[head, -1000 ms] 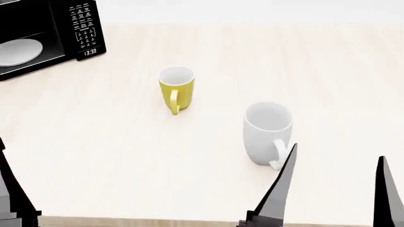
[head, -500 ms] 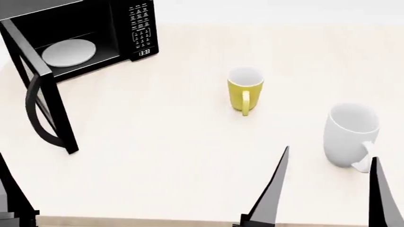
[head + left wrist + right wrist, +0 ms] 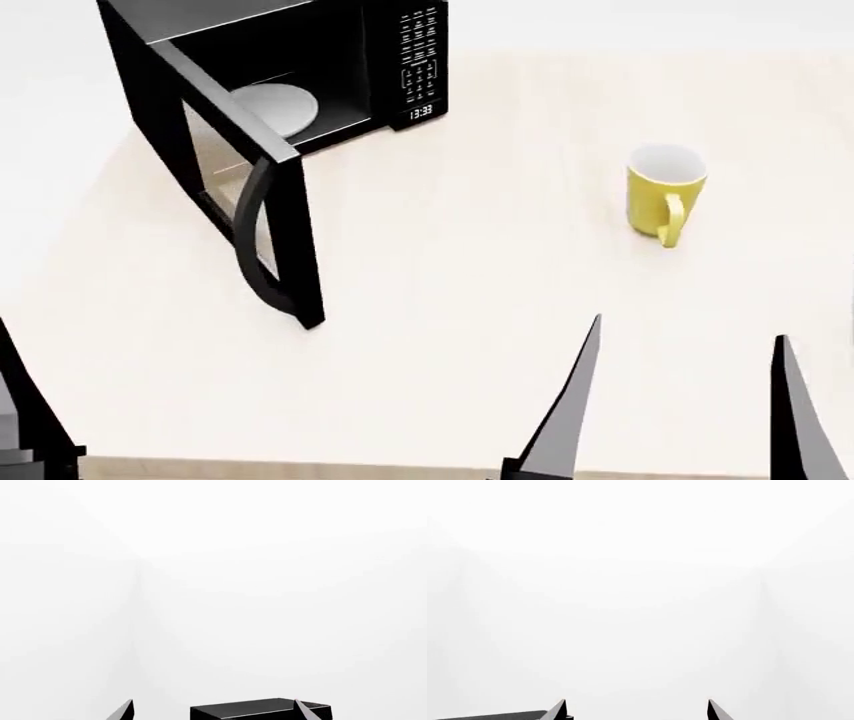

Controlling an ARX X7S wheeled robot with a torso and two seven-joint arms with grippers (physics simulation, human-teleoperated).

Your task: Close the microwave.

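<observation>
While both arms hang low at the near table edge, here's the scene:
Right gripper (image 3: 683,400): thin black wedge fingers spread wide, grasping nothing.
Left gripper (image 3: 212,711): tips apart, empty; only a sliver in the head view.
Microwave (image 3: 350,70): glossy black box, far left of the table, well apart from both grippers.
Door (image 3: 238,200): glass-windowed, swung wide, curved handle.
Turntable (image 3: 274,106): white round plate inside.
Writing: clock reads 13:33; keypad lettering too small.
Yellow mug (image 3: 663,190): upright, smooth, right.
Table (image 3: 454,290): pale wood grain.
</observation>
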